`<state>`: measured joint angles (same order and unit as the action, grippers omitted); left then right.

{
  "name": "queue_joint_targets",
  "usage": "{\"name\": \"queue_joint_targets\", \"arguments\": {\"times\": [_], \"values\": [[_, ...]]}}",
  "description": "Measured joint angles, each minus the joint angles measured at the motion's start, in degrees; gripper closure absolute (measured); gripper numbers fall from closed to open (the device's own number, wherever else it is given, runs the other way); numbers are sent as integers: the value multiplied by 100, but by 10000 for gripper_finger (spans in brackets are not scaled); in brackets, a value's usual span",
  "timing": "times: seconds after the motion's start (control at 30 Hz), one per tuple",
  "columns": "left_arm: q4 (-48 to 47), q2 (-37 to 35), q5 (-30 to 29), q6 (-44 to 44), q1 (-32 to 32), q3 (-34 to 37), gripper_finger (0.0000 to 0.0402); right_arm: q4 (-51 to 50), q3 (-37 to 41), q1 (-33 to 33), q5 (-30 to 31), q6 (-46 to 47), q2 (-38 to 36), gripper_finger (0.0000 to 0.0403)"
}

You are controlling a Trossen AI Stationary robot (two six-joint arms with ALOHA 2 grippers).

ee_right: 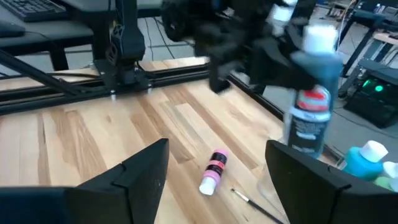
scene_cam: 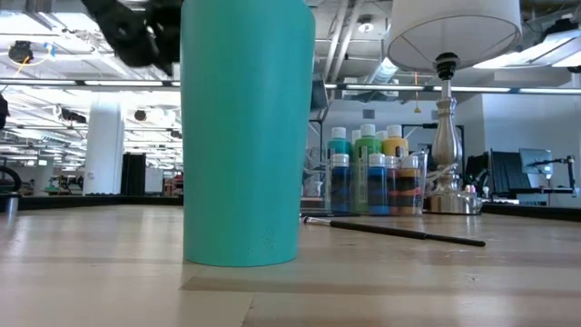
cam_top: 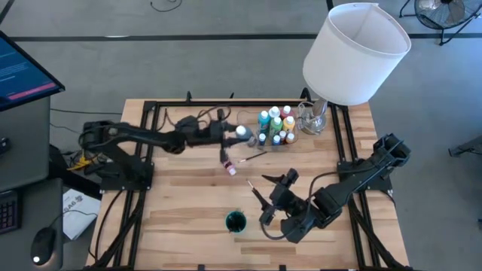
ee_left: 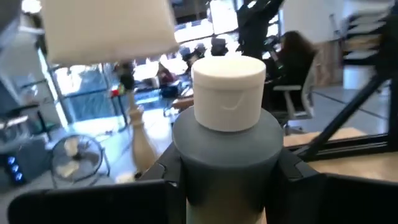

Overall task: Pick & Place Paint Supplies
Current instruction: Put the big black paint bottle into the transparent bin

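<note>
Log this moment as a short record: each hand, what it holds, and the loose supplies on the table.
left hand: shut on grey white-capped bottle, lifted above the table
right hand: open, empty, above the table
pink bottle: lying on its side on the wood
brush: lying flat on the table
teal cup: upright near the front edge
other bottles: grouped upright by the lamp

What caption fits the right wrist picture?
Open right gripper above a fallen pink paint bottle; left gripper holds a grey bottle.

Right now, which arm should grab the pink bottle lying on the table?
Right. The right gripper is open and empty, facing the pink bottle lying just ahead. The left gripper is busy, shut on a grey bottle.
</note>
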<state>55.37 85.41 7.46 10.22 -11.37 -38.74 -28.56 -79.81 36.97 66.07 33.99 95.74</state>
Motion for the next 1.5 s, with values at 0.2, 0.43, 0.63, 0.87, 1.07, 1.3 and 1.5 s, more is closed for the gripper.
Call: {"name": "queue_joint_targets", "arguments": {"times": [0.2,0.43,0.63,0.87,1.07,1.3,1.5], "values": [[133,1079,-145,-54,-145,-745,324,-381,0,63,548,50,4,143],[92,1577,-1673,454,106,-1310,322,-2339,80,631,1538,2013,4,143],[57,1531,-2100,444,30,-1335,324,-5107,663,1315,2208,5629,9,143],[-393,1531,-2090,294,94,-1333,322,-5930,1241,1404,2318,7106,-14,143],[-447,1531,-2077,255,104,-1333,323,-5927,1515,923,2392,7186,-15,143],[-692,1500,-2222,442,66,-1325,322,-4970,1506,285,2364,6187,229,143],[-747,1494,-2306,695,6,-1325,322,-3232,1240,-158,1786,3482,223,143]]}}
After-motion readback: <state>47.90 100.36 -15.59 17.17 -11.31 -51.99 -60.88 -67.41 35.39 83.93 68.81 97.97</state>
